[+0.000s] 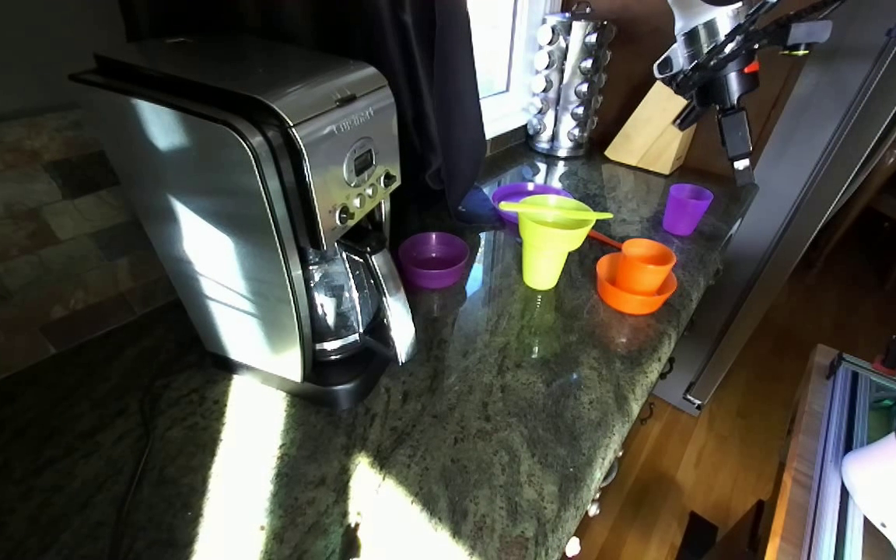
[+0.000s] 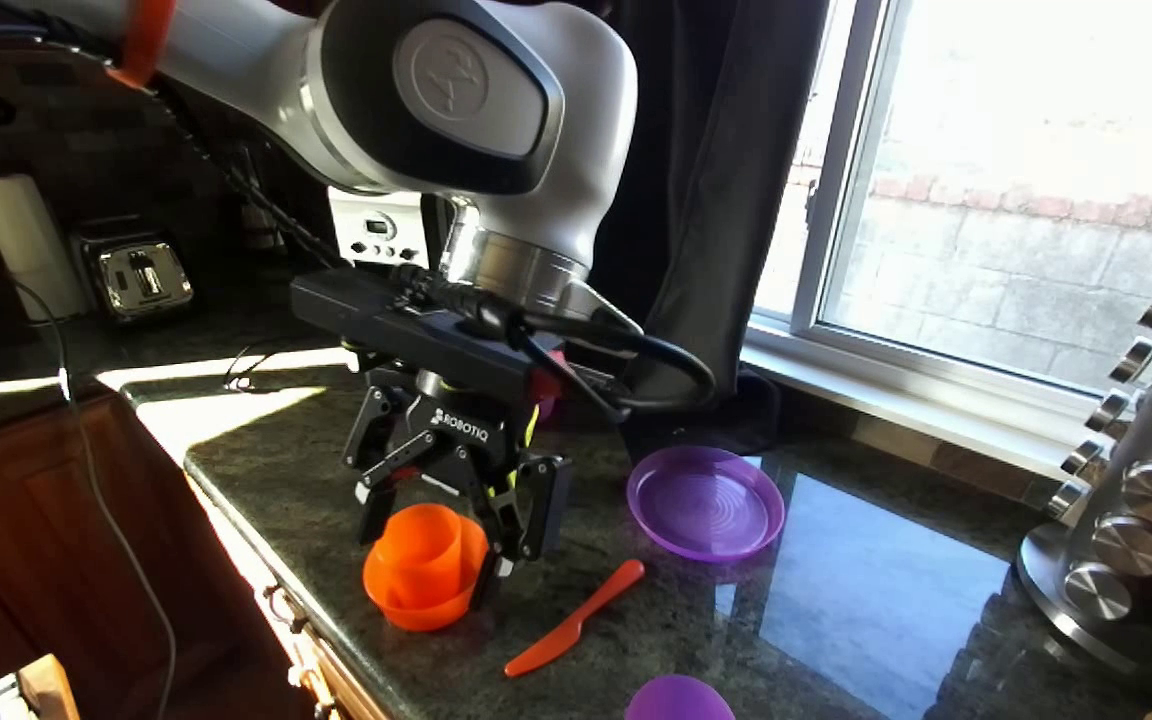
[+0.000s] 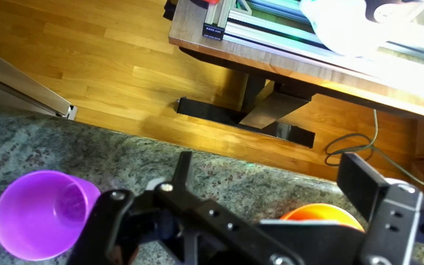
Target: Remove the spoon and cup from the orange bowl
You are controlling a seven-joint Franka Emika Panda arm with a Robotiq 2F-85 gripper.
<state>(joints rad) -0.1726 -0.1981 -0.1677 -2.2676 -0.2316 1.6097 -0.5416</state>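
I hold my fingers [image 3: 363, 184] spread wide, and through the gap of my gripper [image 3: 269, 162] the wrist view shows me the dark stone countertop [image 3: 219, 176], with wooden floor [image 3: 142, 73] past its edge. At four o'clock from the middle of that view an orange rim [image 3: 324, 209] shows, partly hidden behind my own parts; I cannot tell which piece it belongs to. At eight o'clock I look into the purple cup [image 3: 46, 217]. In both exterior views the orange cup [image 1: 645, 268] stands inside the orange bowl [image 1: 635, 303], not yet taken out, while the slim orange spoon [image 2: 576, 622], blade-like at one end, lies outside it on the countertop. In an exterior view that spoon is a little past three o'clock from the bowl, near it but apart, and the purple plate [image 2: 706, 500] lies between two and three, farther off. In an exterior view I hang well apart from the bowl, at its one o'clock and higher up, with the purple cup standing in the same direction but nearer to it; the yellow-green funnel-shaped piece [image 1: 545, 260] stands at ten, a yellow-green utensil [image 1: 557, 211] lying across its rim, and the purple bowl [image 1: 432, 268] sits just past nine, near the coffee maker [image 1: 253, 233].
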